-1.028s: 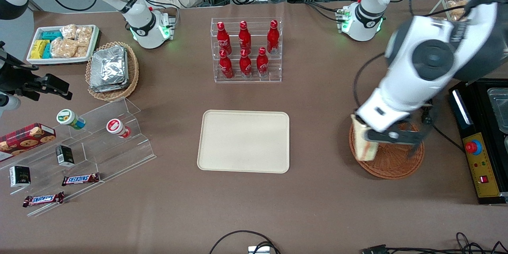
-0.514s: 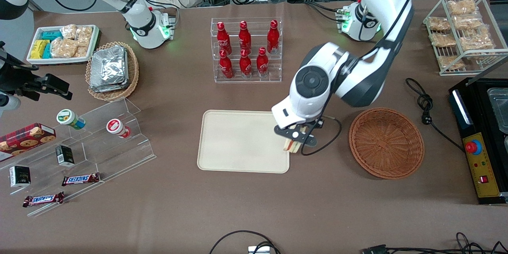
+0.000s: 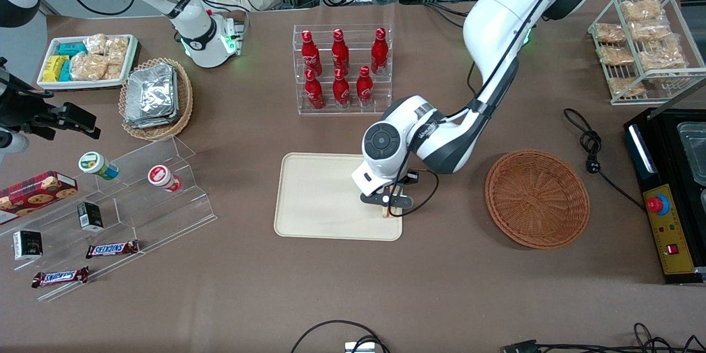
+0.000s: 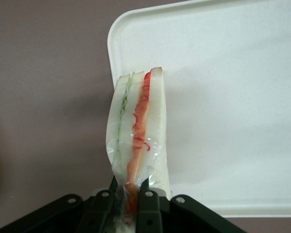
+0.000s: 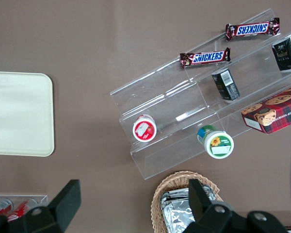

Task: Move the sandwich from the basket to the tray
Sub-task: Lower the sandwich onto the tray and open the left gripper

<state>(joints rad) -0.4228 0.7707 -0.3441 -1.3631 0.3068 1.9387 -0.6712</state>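
The sandwich [image 4: 138,131] is a thin wedge of white bread in a clear wrap, with a green line and an orange-red line down its edge. The gripper [image 4: 128,196] pinches it tight at one end, and it hangs over the corner of the tray [image 3: 317,198] that is nearest the basket [image 3: 536,198]. The tray is big, flat and cream, with round corners and a low rim. The basket is round, shallow and reddish-brown, and sits on the table toward the working arm's end.
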